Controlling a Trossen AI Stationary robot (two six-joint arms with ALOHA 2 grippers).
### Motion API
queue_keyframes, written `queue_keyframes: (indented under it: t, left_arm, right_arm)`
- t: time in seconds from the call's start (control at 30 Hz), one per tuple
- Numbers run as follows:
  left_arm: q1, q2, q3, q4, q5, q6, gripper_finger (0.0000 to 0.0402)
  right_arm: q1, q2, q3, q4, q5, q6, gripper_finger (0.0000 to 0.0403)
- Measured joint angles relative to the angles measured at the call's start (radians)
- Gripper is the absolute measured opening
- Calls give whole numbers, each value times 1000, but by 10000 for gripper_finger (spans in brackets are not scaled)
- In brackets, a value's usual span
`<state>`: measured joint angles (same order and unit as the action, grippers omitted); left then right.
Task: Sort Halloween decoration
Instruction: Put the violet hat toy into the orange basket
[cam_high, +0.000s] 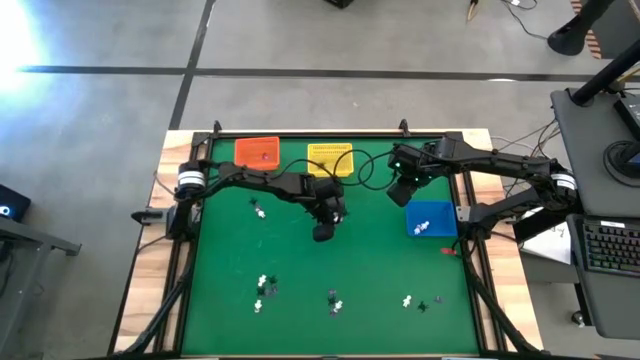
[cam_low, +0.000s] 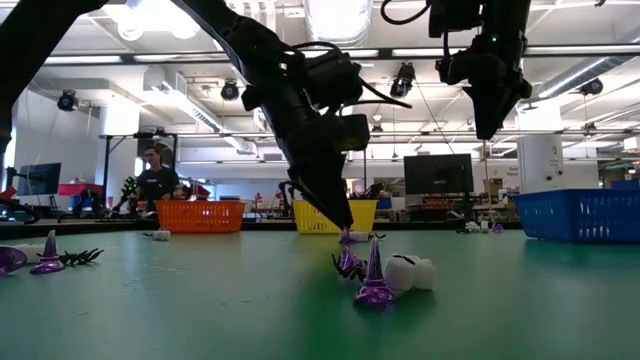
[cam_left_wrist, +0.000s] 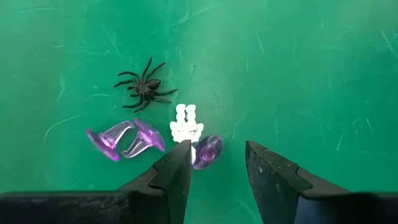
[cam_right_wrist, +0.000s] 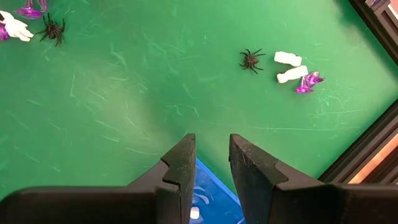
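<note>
Tiny Halloween trinkets lie loose on the green mat. In the left wrist view a black spider (cam_left_wrist: 144, 87), two purple hats (cam_left_wrist: 127, 138), a white skeleton (cam_left_wrist: 186, 127) and a purple piece (cam_left_wrist: 207, 152) form a cluster. My left gripper (cam_left_wrist: 217, 155) hangs open just above it, the purple piece beside one fingertip; I see no touch. It shows mid-table (cam_high: 325, 228) and in the low view (cam_low: 343, 225). My right gripper (cam_right_wrist: 210, 146), narrowly open and empty, hovers beside the blue basket (cam_right_wrist: 208, 193), which holds a white piece (cam_right_wrist: 194, 213). It also shows in the high view (cam_high: 404, 190).
The orange basket (cam_high: 257, 152) and yellow basket (cam_high: 330, 158) stand along the far edge, the blue basket (cam_high: 432, 218) at the right. More trinkets lie near the near edge (cam_high: 262, 285) (cam_high: 408, 300) and one by the left arm (cam_high: 257, 208). A person sits beyond the table (cam_low: 155, 180).
</note>
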<state>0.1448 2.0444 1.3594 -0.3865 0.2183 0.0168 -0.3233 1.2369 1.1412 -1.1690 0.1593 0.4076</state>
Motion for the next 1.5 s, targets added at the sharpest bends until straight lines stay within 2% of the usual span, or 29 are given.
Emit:
queue_keyframes:
  t: [0.33, 0.77, 0.93, 1.17, 1.5]
  left_arm:
    - [0, 14, 2, -2, 11, 0, 84]
    - [0, 19, 0, -42, -33, -4, 4]
    - [0, 19, 0, -43, -33, -10, 2]
    - [0, 19, 0, -44, 28, -19, 1]
    - [0, 6, 0, -44, 30, -31, 0]
  right_arm:
    - [0, 0, 0, 0, 0, 0, 91]
    - [0, 0, 0, 0, 0, 0, 91]
    - [0, 0, 0, 0, 0, 0, 91]
    - [0, 0, 0, 0, 0, 0, 91]
    - [0, 0, 0, 0, 1, -1, 91]
